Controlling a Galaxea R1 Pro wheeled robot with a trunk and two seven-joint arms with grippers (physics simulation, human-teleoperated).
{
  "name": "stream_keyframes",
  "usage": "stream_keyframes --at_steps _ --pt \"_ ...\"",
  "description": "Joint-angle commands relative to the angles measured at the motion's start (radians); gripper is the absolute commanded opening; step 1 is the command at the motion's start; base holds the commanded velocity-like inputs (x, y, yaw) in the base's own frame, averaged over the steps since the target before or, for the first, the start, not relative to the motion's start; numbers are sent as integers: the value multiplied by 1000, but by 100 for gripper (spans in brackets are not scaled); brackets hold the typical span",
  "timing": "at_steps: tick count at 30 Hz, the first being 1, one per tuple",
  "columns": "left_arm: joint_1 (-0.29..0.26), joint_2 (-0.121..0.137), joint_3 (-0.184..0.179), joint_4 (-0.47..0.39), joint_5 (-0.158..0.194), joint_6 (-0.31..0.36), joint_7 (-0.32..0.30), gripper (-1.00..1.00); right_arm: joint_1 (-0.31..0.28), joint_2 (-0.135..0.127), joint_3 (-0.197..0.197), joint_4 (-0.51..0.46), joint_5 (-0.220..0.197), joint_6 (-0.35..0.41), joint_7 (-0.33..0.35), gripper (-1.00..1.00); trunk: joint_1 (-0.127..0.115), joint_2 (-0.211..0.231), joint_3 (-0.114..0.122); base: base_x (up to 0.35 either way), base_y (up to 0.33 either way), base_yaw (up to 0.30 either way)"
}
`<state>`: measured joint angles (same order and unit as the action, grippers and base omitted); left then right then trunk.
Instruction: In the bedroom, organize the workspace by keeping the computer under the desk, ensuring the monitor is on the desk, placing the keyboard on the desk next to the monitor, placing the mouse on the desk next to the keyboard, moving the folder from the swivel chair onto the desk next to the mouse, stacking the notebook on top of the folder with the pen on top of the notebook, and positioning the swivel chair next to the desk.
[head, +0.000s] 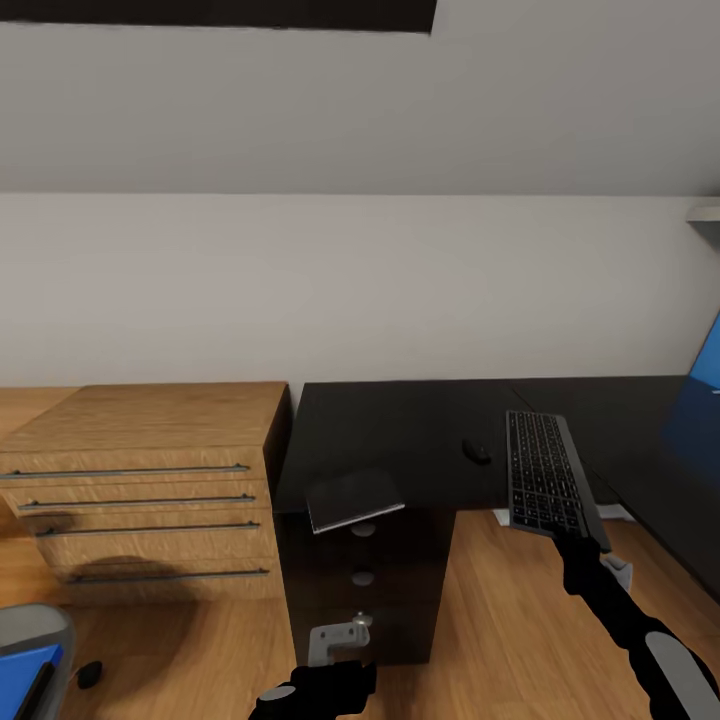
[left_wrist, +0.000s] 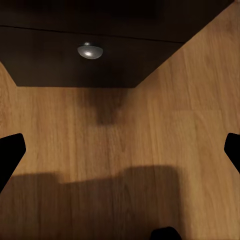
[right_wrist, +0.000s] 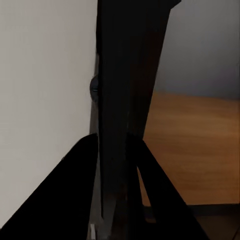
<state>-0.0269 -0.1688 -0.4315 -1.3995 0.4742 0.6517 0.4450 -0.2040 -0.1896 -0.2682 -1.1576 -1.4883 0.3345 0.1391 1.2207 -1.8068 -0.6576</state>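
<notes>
Gripped edge-on in the right gripper (right_wrist: 117, 200), the keyboard (head: 545, 472) hovers over the desk (head: 400, 430) at centre right, mouse (head: 476, 451) beside it. Left gripper (head: 335, 640) hangs open, bottom centre. Notebook (head: 352, 499) overhangs the desk; folder (head: 25, 675) waits, lower left.

Keyboard (right_wrist: 122, 100) is seen edge-on as a thin dark slab, clamped between the right gripper's (right_wrist: 117, 165) two black fingers (right_wrist: 65, 195), one pressed to each face. Plain pale wall (right_wrist: 45, 75) is seen on one side of the keyboard; wooden floor (right_wrist: 195, 145) and a greyer wall are seen on the other side. A small dark rounded bump (right_wrist: 93, 86) is seen against the keyboard's edge on the pale-wall side; what it is cannot be told.
</notes>
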Motion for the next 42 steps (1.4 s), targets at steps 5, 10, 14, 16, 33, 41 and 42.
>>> stream_keyframes --at_steps 5,10,14,16,33,41,42 --pt "-1 0 -1 5 12 2 13 100 2 4 -2 -43 -7 8 -1 -100 -19 35 15 0 0 0" --pt "-1 0 1 10 11 -8 14 100 7 4 -3 -138 -7 11 -4 -100 -39 70 30 -30 -3 0" --pt "-1 -1 -2 29 11 -9 14 100 11 5 -3 -177 -7 12 -9 -100 -54 98 43 -256 -74 0" --pt "-1 -2 -2 32 11 -9 14 100 13 4 -2 -186 -6 11 -11 -100 -62 112 49 -303 -112 0" --pt "-1 -3 -6 40 9 -9 14 100 92 60 1 -332 129 17 -81 -100 -115 210 93 -307 -126 0" --pt "-1 0 -14 39 4 -23 14 100 92 85 0 -343 129 17 -82 -100 -115 210 93 -196 -162 102" --pt "-1 0 -14 39 4 -23 14 100 92 85 0 -343 129 17 -82 -100 -115 210 93 -266 -211 256"
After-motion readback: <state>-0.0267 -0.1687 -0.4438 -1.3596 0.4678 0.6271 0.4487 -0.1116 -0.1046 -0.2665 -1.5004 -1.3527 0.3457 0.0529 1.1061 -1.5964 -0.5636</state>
